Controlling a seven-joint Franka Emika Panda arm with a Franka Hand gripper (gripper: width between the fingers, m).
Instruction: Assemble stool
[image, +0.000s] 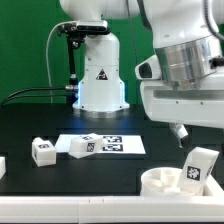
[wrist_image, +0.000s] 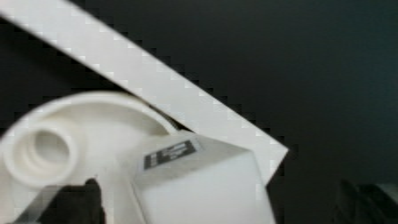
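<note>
The stool's round white rimmed seat (image: 160, 182) lies at the exterior view's lower right. One tagged white leg (image: 198, 168) stands tilted in it. Two more tagged legs (image: 42, 152) (image: 79, 147) lie loose by the marker board. My gripper (image: 180, 131) hangs just above the standing leg, apart from it. In the wrist view the seat (wrist_image: 63, 140) and the leg (wrist_image: 196, 185) lie at the lower left. My gripper (wrist_image: 214, 208) is open, its dark fingers (wrist_image: 71, 203) on either side of the leg with a gap showing.
The marker board (image: 118, 145) lies mid-table on the black surface. The arm's white base (image: 100, 75) stands behind it with black cables to the exterior view's left. A small white piece (image: 2, 166) shows at the left edge. A white band (wrist_image: 151, 75) runs past the seat.
</note>
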